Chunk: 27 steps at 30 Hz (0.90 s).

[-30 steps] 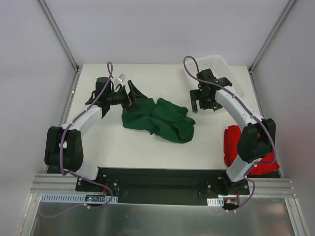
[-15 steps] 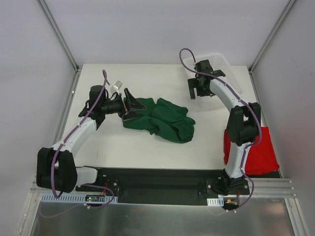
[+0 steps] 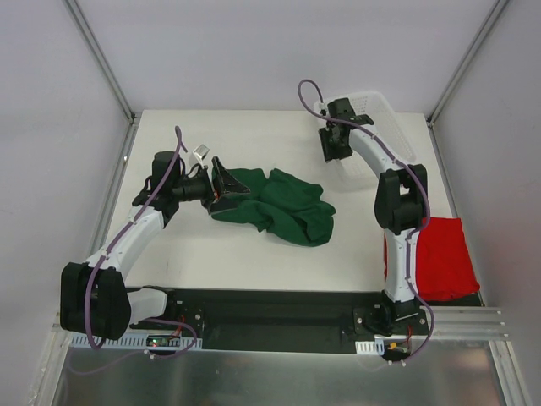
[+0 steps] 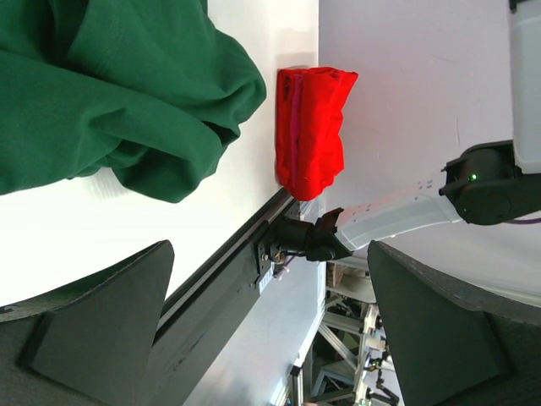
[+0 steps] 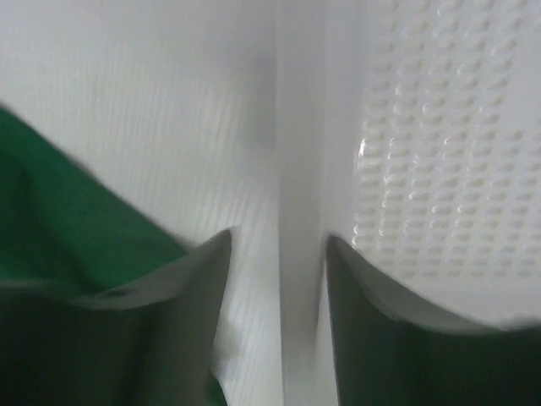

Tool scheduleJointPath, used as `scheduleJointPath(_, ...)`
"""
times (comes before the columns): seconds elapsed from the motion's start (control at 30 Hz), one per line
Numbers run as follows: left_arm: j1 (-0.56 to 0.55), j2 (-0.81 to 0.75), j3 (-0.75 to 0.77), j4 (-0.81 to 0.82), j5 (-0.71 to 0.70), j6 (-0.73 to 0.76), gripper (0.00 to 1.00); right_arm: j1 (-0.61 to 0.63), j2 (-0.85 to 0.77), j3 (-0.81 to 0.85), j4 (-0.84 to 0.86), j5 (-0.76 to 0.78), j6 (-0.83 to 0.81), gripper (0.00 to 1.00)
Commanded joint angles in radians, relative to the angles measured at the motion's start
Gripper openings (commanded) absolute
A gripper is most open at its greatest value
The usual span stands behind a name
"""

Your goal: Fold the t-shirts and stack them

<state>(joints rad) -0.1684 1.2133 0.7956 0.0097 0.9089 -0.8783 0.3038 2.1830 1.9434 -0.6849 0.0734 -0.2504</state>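
left claw (image 3: 221,182) wide open, empty, at left edge of green t-shirt (image 3: 279,203) | right claw (image 3: 331,152) parted, seemingly straddling white basket (image 3: 378,106) rim, upper right

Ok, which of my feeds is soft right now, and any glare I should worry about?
Right wrist: blurred throughout, the basket perforations and green t-shirt edge smeared. Left wrist: sharp on the red t-shirt, only its own fingers dark and soft. Top external: evenly lit, crisp, no glare on the table.
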Motion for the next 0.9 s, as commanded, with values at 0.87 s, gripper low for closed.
scheduleJointPath(0.87,0.004,-0.018,0.016,-0.06,-0.005,0.01,0.99,-0.252,0.081,0.14,-0.12,0.122,0.131,0.01)
